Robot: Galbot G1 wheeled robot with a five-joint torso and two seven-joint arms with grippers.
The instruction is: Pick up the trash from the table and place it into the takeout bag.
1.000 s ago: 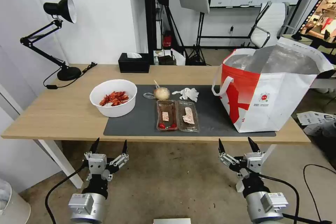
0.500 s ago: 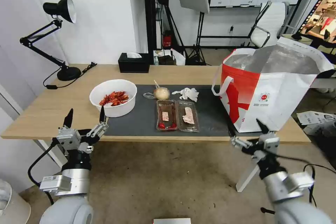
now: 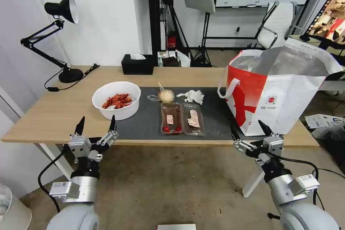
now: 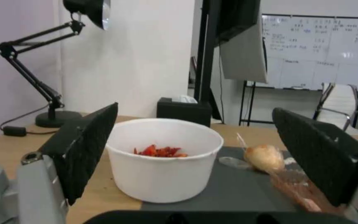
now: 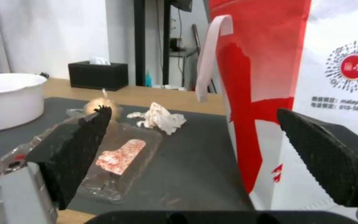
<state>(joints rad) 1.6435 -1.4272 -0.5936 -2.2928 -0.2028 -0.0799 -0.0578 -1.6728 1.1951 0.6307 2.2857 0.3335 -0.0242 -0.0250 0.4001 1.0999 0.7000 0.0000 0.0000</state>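
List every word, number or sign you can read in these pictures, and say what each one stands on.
"malayouhuo" and "010-5810391", partly cut off: two small lines under the round logo on the white side of the takeout bag; the characters before them are too blurred to read.
QR-like dot ring around that red logo: a sign, not readable text.
Whiteboard writing in the room behind: too small to read.
Black tissue box, lamp, white bowl: no text.

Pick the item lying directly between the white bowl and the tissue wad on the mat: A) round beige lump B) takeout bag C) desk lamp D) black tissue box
A: the round beige lump sits on the mat between the white bowl and the tissue wad.
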